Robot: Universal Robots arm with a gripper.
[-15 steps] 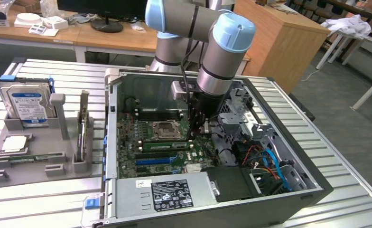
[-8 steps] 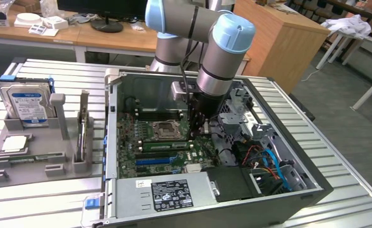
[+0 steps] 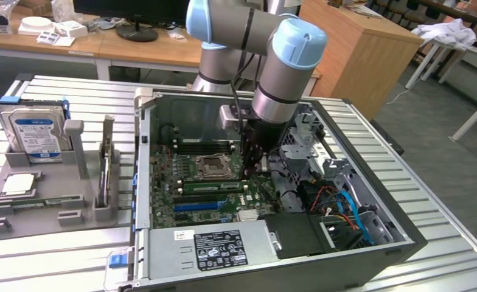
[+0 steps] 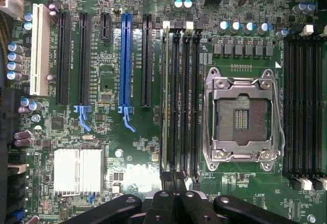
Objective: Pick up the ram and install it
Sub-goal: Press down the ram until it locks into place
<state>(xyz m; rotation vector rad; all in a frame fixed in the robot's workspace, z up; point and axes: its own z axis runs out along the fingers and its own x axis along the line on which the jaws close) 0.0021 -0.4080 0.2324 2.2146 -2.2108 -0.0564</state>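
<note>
Your gripper [image 3: 253,172] is down inside the open computer case [image 3: 384,243], and its fingers are drawn tight together with no gap between them. They are not clamped around anything you can see. The ram [image 3: 212,185] sits in the motherboard, a green strip with dark chips lying between the CPU socket [image 3: 210,164] and the blue expansion slot [image 3: 196,205]. In the wrist view the ram [image 4: 164,96] stands edge-on along the full length of a memory slot. That slot is the one in its bank nearest the blue expansion slot [image 4: 125,60]. The black memory slots [image 4: 186,96] next to it lie between it and the CPU socket [image 4: 242,114]. The gripper [image 4: 172,182] hangs right over one end of that bank, at the ram's end. You cannot tell from either view whether the tips are touching the stick or are just above it. A second bank of black memory slots [image 4: 304,106] runs along the far side of the socket from the ram. A white slot [image 4: 37,50] and a silver heatsink [image 4: 78,170] lie beyond the blue slot. On the exterior view's left, a gray fixture [image 3: 68,210] rests on the slatted table [image 3: 60,255] with a hard drive [image 3: 34,131] standing upright in it, well apart from the gripper.
</note>
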